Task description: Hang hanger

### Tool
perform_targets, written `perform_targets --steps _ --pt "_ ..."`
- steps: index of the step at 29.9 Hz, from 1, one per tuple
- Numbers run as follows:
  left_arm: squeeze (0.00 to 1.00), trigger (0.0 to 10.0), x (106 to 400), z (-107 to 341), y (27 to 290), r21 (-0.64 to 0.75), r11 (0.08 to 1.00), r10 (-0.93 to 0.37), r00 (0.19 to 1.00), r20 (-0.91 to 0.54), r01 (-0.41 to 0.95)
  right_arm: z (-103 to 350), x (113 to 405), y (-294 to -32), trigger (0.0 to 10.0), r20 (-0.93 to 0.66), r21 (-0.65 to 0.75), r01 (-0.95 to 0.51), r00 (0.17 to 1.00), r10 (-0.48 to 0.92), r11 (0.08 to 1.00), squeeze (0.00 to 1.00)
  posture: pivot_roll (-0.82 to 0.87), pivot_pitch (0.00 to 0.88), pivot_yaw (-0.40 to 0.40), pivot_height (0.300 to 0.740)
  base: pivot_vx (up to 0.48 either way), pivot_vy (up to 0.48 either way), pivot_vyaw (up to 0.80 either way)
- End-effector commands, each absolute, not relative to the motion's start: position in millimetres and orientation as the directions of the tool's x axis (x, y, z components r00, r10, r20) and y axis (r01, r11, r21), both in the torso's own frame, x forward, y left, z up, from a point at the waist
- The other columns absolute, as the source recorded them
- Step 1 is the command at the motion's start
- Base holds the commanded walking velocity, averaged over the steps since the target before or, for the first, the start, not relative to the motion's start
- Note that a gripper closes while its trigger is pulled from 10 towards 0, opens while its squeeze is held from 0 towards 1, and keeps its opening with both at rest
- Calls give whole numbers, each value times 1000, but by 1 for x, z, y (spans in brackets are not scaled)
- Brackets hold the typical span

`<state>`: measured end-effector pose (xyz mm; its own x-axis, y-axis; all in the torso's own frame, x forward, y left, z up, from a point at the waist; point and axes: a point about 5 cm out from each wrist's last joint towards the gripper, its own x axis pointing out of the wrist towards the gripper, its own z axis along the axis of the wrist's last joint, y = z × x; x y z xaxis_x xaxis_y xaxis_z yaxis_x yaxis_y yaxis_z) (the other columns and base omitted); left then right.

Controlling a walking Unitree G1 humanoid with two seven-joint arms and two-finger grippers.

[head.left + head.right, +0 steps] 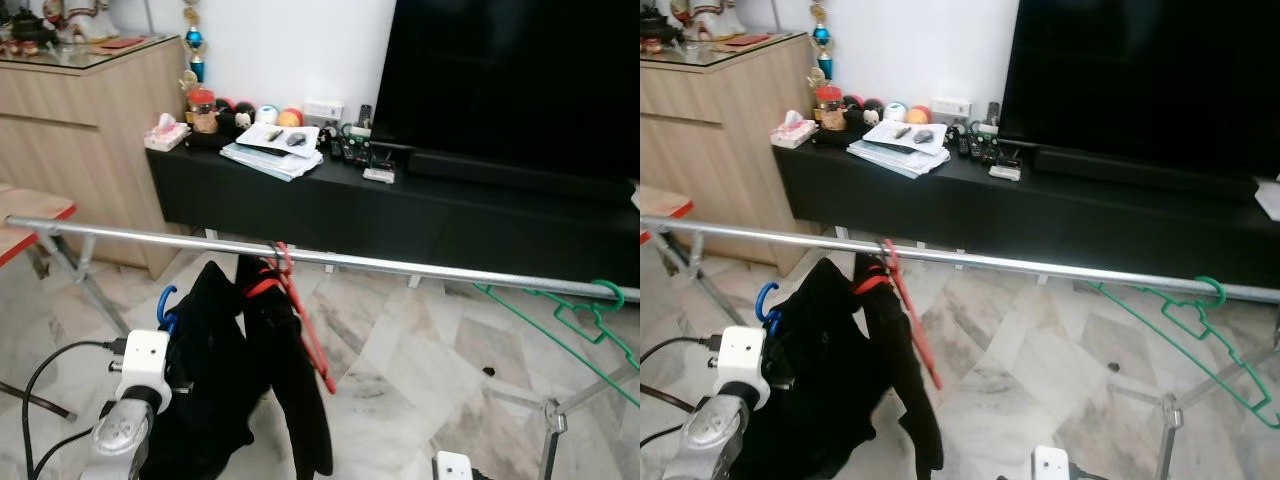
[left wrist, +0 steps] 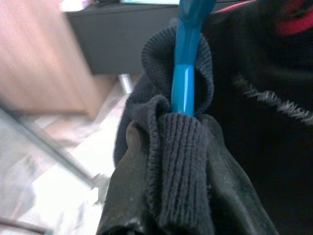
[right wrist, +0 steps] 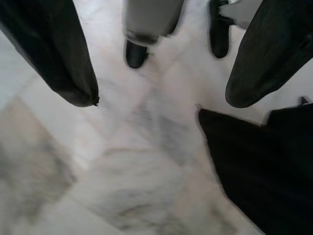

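Note:
A long metal rail (image 1: pixel 420 267) runs across in front of me at about waist height. A red hanger (image 1: pixel 292 290) with a black garment (image 1: pixel 285 380) hangs from it near the middle. An empty green hanger (image 1: pixel 585 315) hangs at the rail's right end. Below the rail on the left, my left gripper (image 1: pixel 172 330) holds up a blue hanger (image 2: pixel 186 58), whose hook (image 1: pixel 164 304) curls just under the rail. A black knit garment (image 2: pixel 186 161) is bunched round that hanger and pinched between the fingertips. My right gripper (image 3: pixel 164 100) hangs low and open over the floor, holding nothing.
A black TV bench (image 1: pixel 400 205) with papers, remotes and small toys stands behind the rail, under a large dark screen (image 1: pixel 520 80). A wooden cabinet (image 1: pixel 80 140) is at the left. The rack's legs (image 1: pixel 548 425) stand on the marble floor (image 1: pixel 420 370). My feet (image 3: pixel 134 54) are below.

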<state>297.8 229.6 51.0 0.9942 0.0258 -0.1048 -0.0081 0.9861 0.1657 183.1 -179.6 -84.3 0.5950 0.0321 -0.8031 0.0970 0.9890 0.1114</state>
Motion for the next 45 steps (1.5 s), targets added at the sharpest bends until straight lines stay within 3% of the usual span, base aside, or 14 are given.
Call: perform_targets --steps 1,10,23,36,45 --pt "0 10000 304 59 231 191 982 11 996 -87 6 -83 186 -178 10000 -797 113 98 604 31 989 0 140 0 -35 740 0 0 0" --pt "0 10000 336 84 218 155 984 -74 993 -92 88 -82 189 -177 10000 -793 115 100 609 30 988 0 116 0 -24 740 0 0 0" --pt "0 10000 368 112 189 213 936 -255 956 -145 282 -84 185 -172 10000 -792 127 133 610 20 983 0 78 0 15 740 0 0 0" --pt "0 10000 379 117 177 274 909 -253 938 -236 314 -87 179 -170 10000 -795 134 155 607 13 979 0 65 0 46 740 0 0 0" --pt "0 10000 380 111 179 291 919 -170 932 -321 267 -88 177 -169 10000 -796 138 164 606 11 977 0 65 0 53 740 0 0 0"
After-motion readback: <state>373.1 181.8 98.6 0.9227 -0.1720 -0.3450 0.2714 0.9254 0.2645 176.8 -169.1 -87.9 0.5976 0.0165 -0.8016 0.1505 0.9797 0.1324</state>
